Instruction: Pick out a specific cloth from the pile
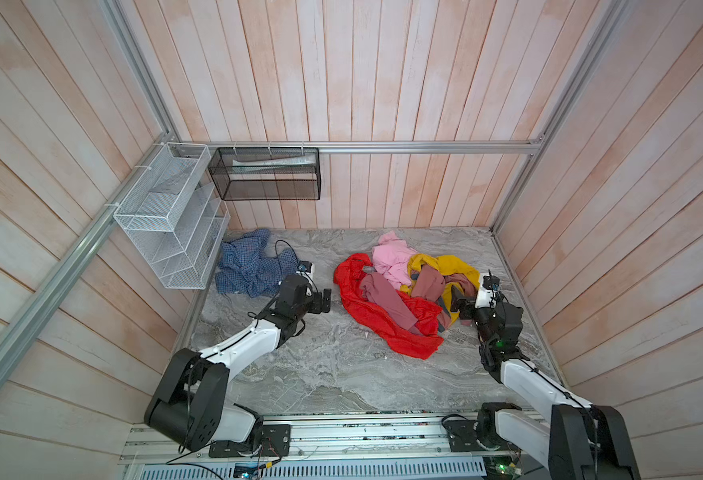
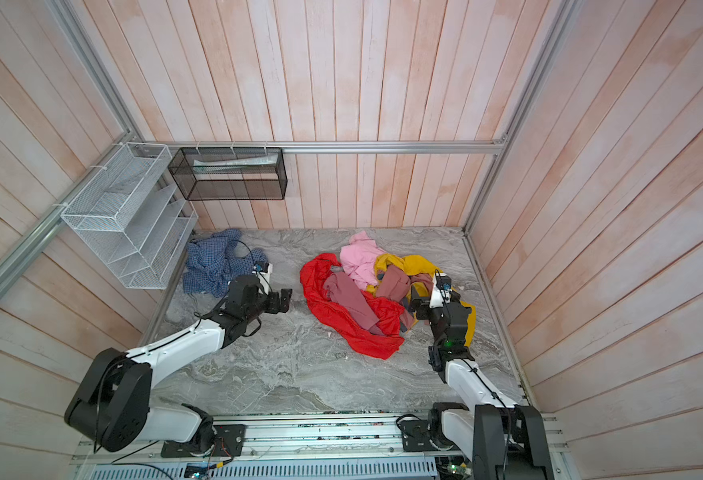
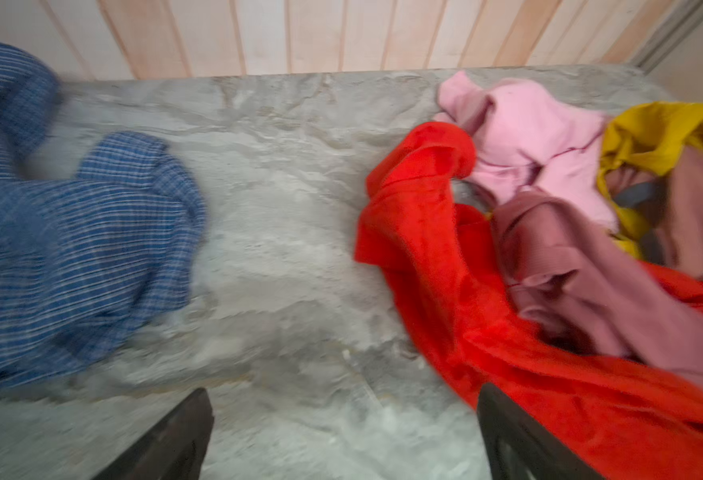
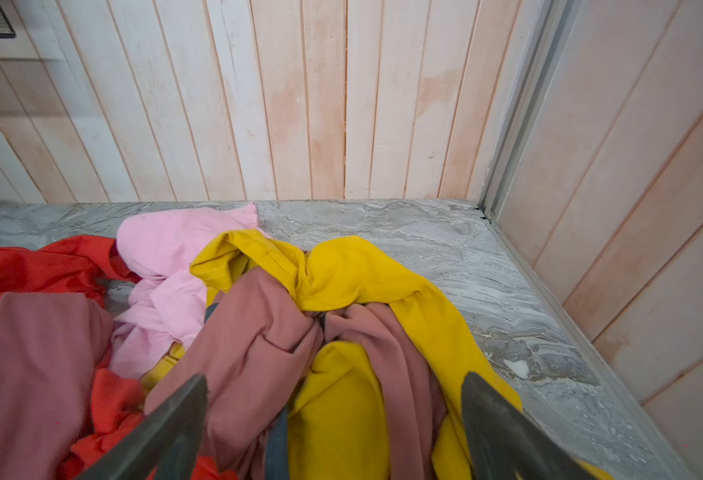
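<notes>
**A:** Nearest us is the rail (image 1: 383, 434) carrying both arms. Where's the cloth?

**B:** The cloth (image 1: 250, 266), blue-and-white check, lies crumpled at the table's (image 1: 320, 374) far left, near the white wire rack (image 1: 163, 216) and well apart from the pile (image 1: 404, 291).

**A:** And the end effectors?

**B:** The left end effector (image 1: 325, 300) hangs over bare table between the two, jaws wide apart and empty. The right end effector (image 1: 458, 305) is over the pile's near right edge, jaws also apart. Whether it touches the fabric, I cannot tell.

**A:** Which step, then?

**B:** The cloth looks picked out already. Next calls for drawing both arms back without snagging the red garment (image 1: 383, 328).
</notes>
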Robot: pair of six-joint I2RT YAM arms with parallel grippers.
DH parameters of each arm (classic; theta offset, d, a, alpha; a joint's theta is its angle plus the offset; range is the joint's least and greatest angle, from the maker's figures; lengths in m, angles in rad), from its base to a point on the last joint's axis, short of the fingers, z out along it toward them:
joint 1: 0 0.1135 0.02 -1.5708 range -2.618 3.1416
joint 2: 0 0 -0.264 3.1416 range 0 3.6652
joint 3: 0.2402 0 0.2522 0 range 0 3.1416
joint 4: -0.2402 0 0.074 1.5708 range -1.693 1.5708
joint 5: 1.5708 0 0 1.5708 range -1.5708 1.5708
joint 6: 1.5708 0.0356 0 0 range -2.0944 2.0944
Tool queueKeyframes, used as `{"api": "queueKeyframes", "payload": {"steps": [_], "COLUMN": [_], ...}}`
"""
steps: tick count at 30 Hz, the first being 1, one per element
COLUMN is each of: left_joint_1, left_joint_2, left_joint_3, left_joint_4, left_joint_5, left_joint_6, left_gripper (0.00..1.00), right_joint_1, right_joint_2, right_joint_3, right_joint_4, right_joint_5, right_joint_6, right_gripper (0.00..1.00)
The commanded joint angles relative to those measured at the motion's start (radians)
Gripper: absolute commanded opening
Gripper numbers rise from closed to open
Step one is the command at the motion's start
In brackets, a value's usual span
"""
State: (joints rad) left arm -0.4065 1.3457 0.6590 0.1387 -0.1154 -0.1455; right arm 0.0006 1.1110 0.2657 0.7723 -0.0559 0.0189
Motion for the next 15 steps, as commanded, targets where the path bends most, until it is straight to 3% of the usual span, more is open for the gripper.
{"api": "queueKeyframes", "payload": {"steps": [1, 4, 8, 12, 15], "left_joint_1": [0.02, 0.088, 0.155, 0.314, 0.36], "left_joint_2": [-0.106, -0.202, -0.254, -0.133, -0.01], "left_joint_3": [-0.124, -0.213, -0.364, -0.426, -0.458], "left_joint_4": [0.134, 0.229, 0.504, 0.696, 0.938], "left_joint_5": [-0.195, -0.259, -0.221, -0.105, -0.079], "left_joint_6": [0.1, 0.088, 0.183, 0.11, 0.121], "left_gripper": [1.0, 1.0, 1.0, 1.0, 1.0], "right_joint_1": [-0.013, -0.025, -0.05, -0.091, -0.108], "right_joint_2": [0.071, 0.151, 0.201, 0.223, 0.246], "right_joint_3": [-0.034, -0.048, -0.067, -0.046, -0.015], "right_joint_4": [0.184, 0.239, 0.305, 0.303, 0.271], "right_joint_5": [0.042, 0.054, 0.062, 0.03, -0.02], "right_joint_6": [-0.013, -0.014, 0.004, 0.024, 0.032], "right_gripper": [0.95, 0.95, 0.94, 0.94, 0.91]}}
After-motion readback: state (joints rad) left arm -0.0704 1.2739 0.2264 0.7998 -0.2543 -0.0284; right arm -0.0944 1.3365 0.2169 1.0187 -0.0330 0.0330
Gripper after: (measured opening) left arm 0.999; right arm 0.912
